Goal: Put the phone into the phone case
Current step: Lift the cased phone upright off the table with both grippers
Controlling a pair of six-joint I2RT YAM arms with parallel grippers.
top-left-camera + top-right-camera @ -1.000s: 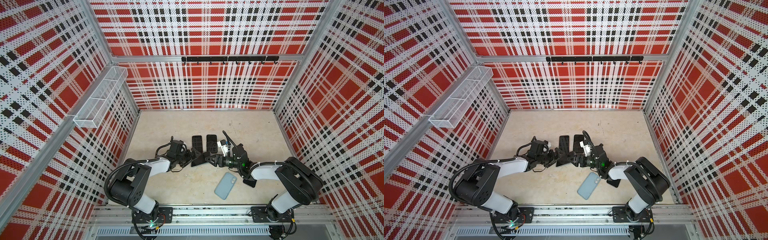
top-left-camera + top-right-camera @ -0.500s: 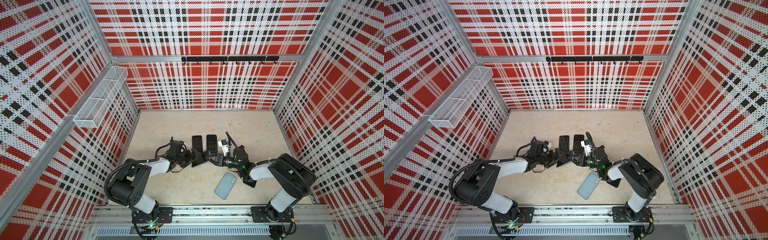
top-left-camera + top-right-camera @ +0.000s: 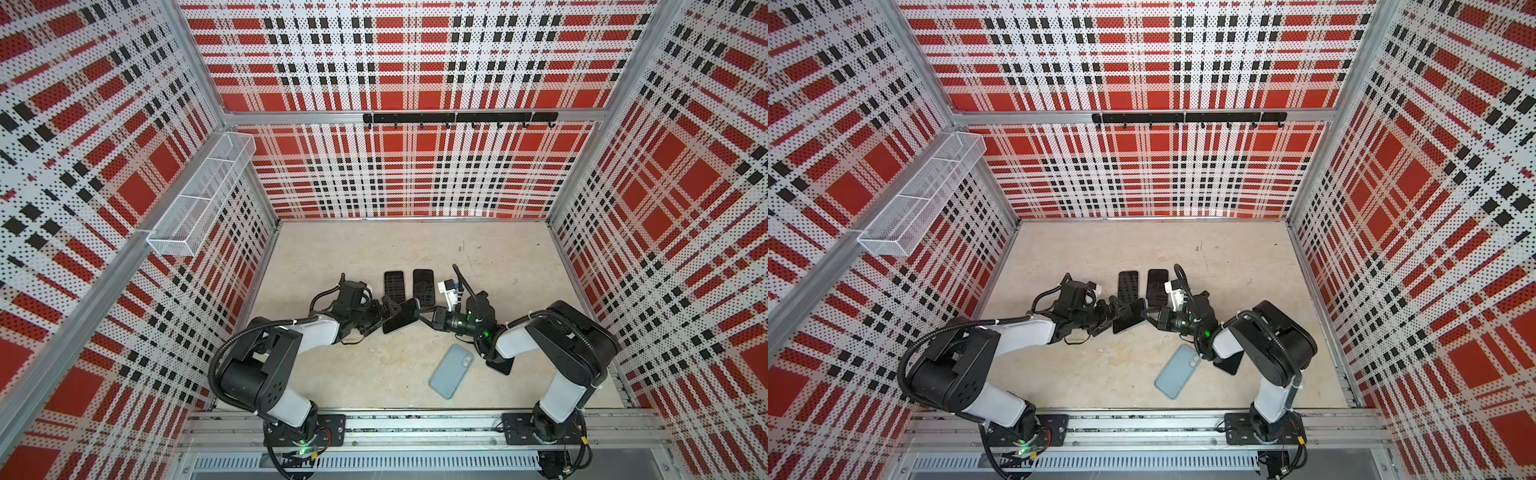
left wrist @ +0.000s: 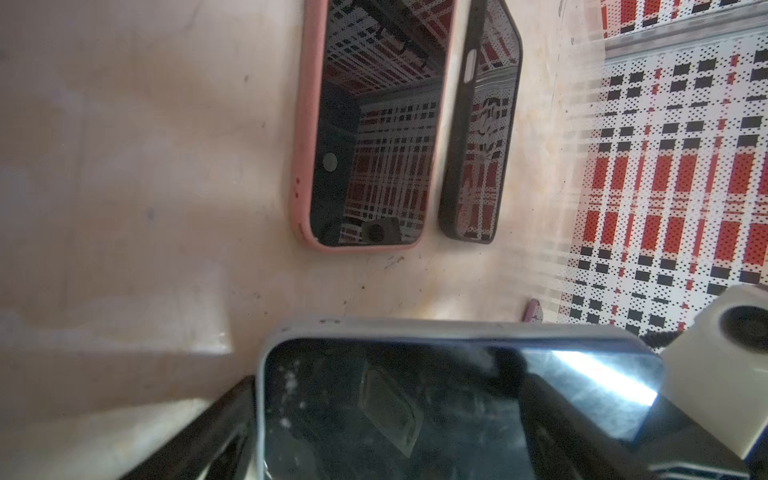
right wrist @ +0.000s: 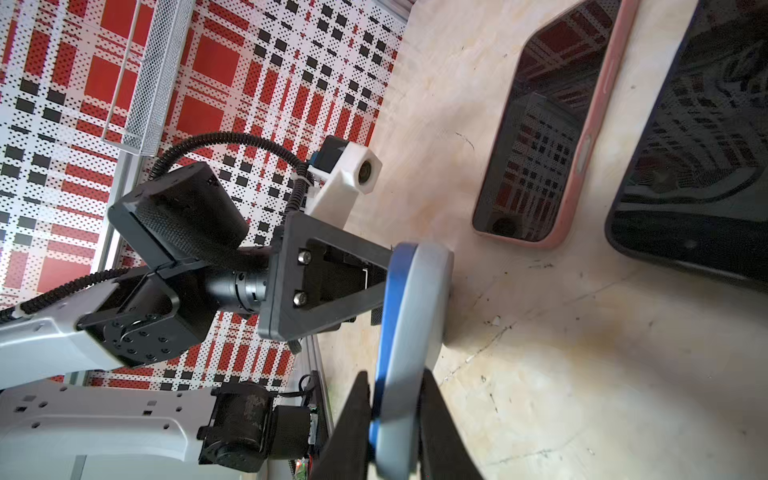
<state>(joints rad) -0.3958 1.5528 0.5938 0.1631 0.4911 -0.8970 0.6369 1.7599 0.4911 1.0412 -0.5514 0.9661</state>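
Observation:
Both grippers hold a dark-screened phone (image 3: 403, 316) with a pale blue rim, tilted above the floor in both top views (image 3: 1129, 316). My left gripper (image 3: 390, 318) has its jaws spread wide across the phone's width at one end. My right gripper (image 5: 395, 378) is shut on the phone's (image 5: 409, 324) other end, one finger on each flat face. In the left wrist view the phone's screen (image 4: 415, 395) fills the lower part. The light blue phone case (image 3: 451, 370) lies flat near the front rail, beside the right arm (image 3: 1177, 371).
Two other phones lie side by side just behind the grippers: one in a pink case (image 4: 374, 124) and one in a black case (image 4: 482, 137). A dark flat object (image 3: 500, 365) pokes out from under the right arm. A wire basket (image 3: 199, 199) hangs on the left wall.
My right gripper has closed its jaws onto the end of the phone and its arm has shifted slightly. The left gripper and the phone case have stayed put.

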